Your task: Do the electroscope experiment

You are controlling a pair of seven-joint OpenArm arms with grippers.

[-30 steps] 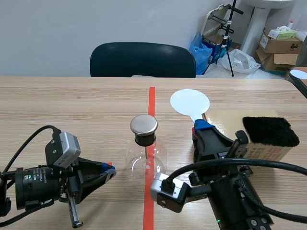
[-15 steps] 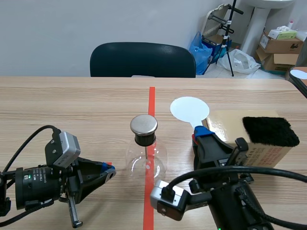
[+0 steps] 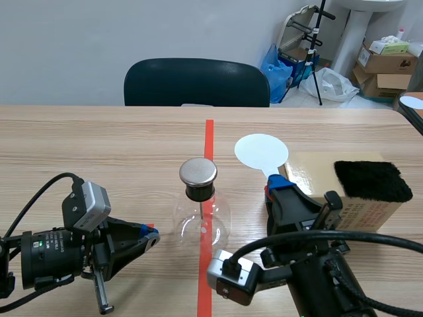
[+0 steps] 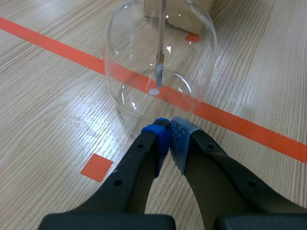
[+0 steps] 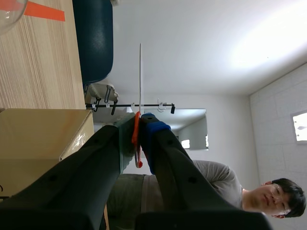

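Observation:
The electroscope, a clear glass flask point(image 3: 201, 214) with a round metal cap point(image 3: 197, 172), stands on the red tape line at the table's middle. My left gripper point(image 3: 151, 236) lies low to its left, shut on nothing. In the left wrist view its fingertips point(image 4: 169, 127) meet just short of the flask point(image 4: 160, 62), whose inner rod point(image 4: 159, 72) shows through the glass. My right gripper point(image 3: 276, 179) is shut on the handle of a white disc paddle point(image 3: 261, 150), right of the flask. The right wrist view shows the paddle point(image 5: 140, 76) edge-on between the fingers.
A tan cardboard box point(image 3: 344, 191) with a black fur pad point(image 3: 372, 179) on top sits at the right, close beside my right arm. A dark chair point(image 3: 196, 82) stands behind the far table edge. Boxes and bags lie on the floor beyond.
My right gripper has drawn back a little toward the near edge with the paddle, then held still. The left arm and the flask have not moved.

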